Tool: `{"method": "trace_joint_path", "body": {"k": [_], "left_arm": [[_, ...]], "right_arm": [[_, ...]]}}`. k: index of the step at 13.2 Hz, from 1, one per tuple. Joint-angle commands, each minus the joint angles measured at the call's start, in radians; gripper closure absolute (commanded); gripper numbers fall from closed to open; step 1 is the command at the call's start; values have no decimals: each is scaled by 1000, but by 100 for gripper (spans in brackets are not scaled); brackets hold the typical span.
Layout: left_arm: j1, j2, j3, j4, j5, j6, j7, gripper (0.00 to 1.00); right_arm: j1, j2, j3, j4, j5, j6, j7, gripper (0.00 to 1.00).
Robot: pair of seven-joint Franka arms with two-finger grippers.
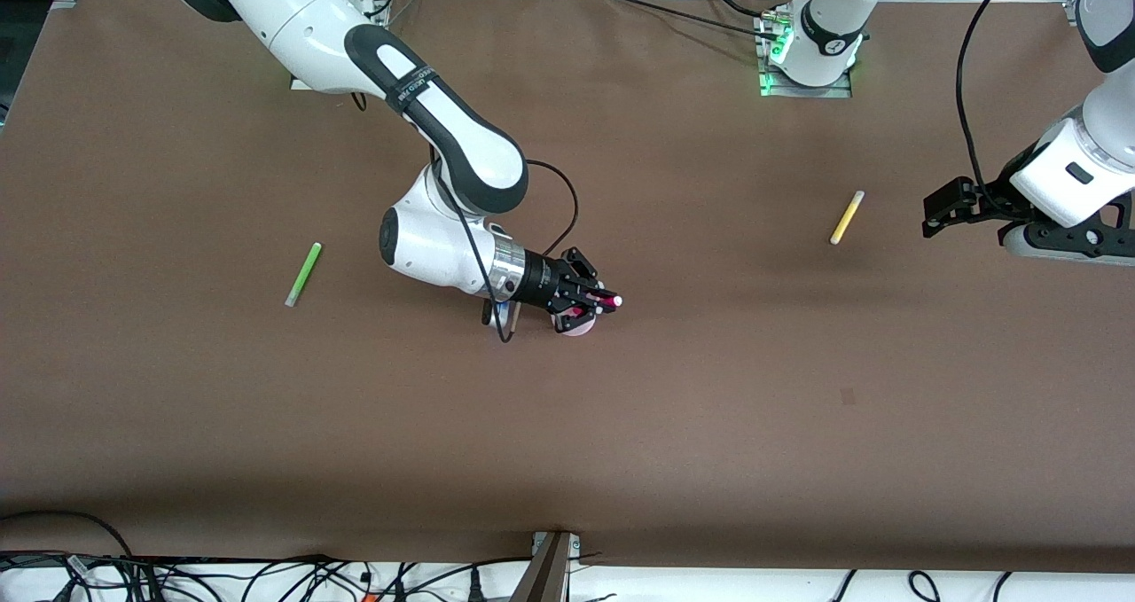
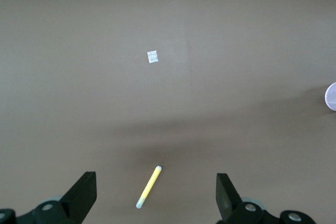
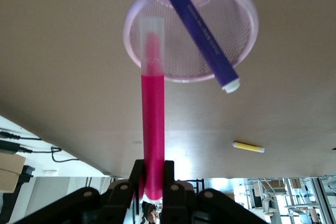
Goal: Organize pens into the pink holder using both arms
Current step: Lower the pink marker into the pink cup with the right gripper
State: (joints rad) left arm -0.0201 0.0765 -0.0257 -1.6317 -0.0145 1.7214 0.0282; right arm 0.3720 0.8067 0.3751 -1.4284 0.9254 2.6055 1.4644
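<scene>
- The table (image 1: 798, 425) is mostly bare brown surface; wide open room lies all around the pink holder (image 1: 578, 325), which sits near the middle, well away from every edge.
- The right gripper (image 1: 596, 302) hangs over the holder, its fingers clamped on the magenta pen (image 1: 608, 301).
- The left gripper (image 1: 942, 210) hangs over the table's left-arm end with its fingers (image 2: 84, 192) spread wide and nothing between them.
- Pens, counted: four. Green pen (image 1: 303, 274) lies flat toward the right arm's end, well apart from the holder. Yellow pen (image 1: 847, 217) lies flat toward the left arm's end, near the left gripper. Magenta is in the right gripper. Purple is in the holder.
- Holders: one.
- The right wrist view alone shows the purple pen (image 3: 205, 39) leaning inside the holder (image 3: 241, 51), its pale end poking over the rim, and the magenta pen's (image 3: 153, 129) clear cap end reaching into the holder's mouth.
- The left wrist view alone shows a small pale square mark (image 2: 153, 56) on the table, with the yellow pen (image 2: 149, 186) lying between the spread fingers.
</scene>
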Motion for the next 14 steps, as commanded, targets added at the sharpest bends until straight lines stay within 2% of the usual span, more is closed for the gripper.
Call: {"method": "trace_joint_path", "body": {"k": [1, 4, 7, 8, 10, 12, 14], "left_arm": [[-1, 14, 6, 33, -22, -25, 32, 0], [-1, 14, 6, 33, -22, -25, 30, 0], [-4, 14, 6, 32, -22, -25, 30, 0], [-4, 14, 7, 32, -22, -26, 30, 0], [-4, 14, 6, 29, -22, -26, 30, 0], [-6, 17, 6, 29, -22, -26, 30, 0], [-6, 20, 6, 29, -22, -35, 30, 0]], "right_arm": [[-5, -35, -10, -61, 3, 10, 22, 100], [-5, -34, -12, -63, 4, 11, 20, 100], [-5, -32, -12, -63, 4, 21, 19, 89], [-5, -32, -12, -63, 4, 22, 19, 78], [-10, -32, -12, -61, 3, 21, 11, 30], [-12, -37, -13, -60, 1, 21, 5, 9], [-12, -58, -25, -58, -6, 16, 4, 1]]}}
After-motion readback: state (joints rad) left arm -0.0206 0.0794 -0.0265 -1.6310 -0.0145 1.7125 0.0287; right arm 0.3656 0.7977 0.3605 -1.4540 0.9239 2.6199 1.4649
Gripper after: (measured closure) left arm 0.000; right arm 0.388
